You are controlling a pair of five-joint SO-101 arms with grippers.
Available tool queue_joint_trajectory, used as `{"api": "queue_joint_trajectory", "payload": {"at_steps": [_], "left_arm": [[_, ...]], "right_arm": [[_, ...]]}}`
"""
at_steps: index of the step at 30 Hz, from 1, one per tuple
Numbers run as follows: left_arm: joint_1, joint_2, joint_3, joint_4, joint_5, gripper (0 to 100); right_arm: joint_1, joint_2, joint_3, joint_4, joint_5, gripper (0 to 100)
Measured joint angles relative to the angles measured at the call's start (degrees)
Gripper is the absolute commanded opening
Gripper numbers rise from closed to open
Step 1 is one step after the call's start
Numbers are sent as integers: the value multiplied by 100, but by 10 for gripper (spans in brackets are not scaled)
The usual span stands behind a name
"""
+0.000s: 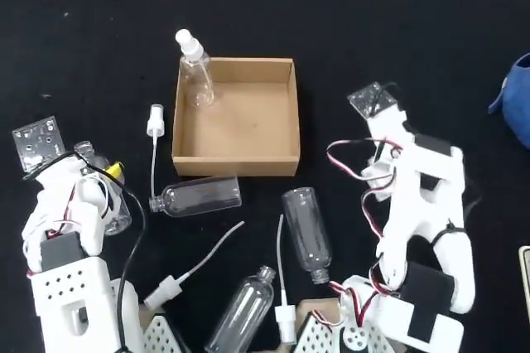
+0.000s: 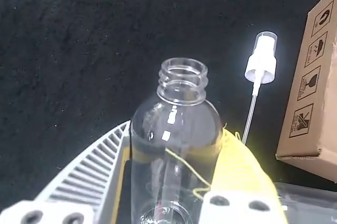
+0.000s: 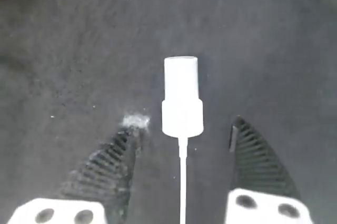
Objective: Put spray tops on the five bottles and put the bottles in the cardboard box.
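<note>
My left gripper (image 2: 176,129) is shut on a clear, uncapped bottle (image 2: 181,103), held at the table's left side (image 1: 118,212). The cardboard box (image 1: 236,117) sits mid-table, and one bottle with a spray top (image 1: 195,71) leans in its far left corner. Three uncapped bottles lie in front of the box (image 1: 199,195), (image 1: 308,233), (image 1: 244,307). Loose spray tops lie by the box's left wall (image 1: 155,121) and near the front edge (image 1: 166,291), (image 1: 286,320). My right gripper (image 3: 182,126) is open and straddles another white spray top (image 3: 181,98) lying on the cloth.
A black cloth (image 1: 414,30) covers the table. The right arm (image 1: 418,195) stands right of the box, pointing down. A blue object (image 1: 517,108) sits at the right edge. The box's printed side (image 2: 316,77) is close to the held bottle.
</note>
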Motion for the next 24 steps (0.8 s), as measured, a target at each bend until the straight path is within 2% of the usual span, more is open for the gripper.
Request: {"api": "queue_joint_trajectory", "payload": {"at_steps": [4, 7, 13, 20, 24], "left_arm": [[0, 0, 0, 0, 0, 30], [0, 0, 0, 0, 0, 30], [0, 0, 0, 0, 0, 30], [0, 0, 0, 0, 0, 30], [0, 0, 0, 0, 0, 30]], "right_arm": [[0, 0, 378, -343, 9, 74], [0, 0, 598, -536, 9, 15], [246, 0, 510, -554, 167, 10], [1371, -448, -404, 308, 176, 11], [1873, -501, -457, 475, -79, 11]]}}
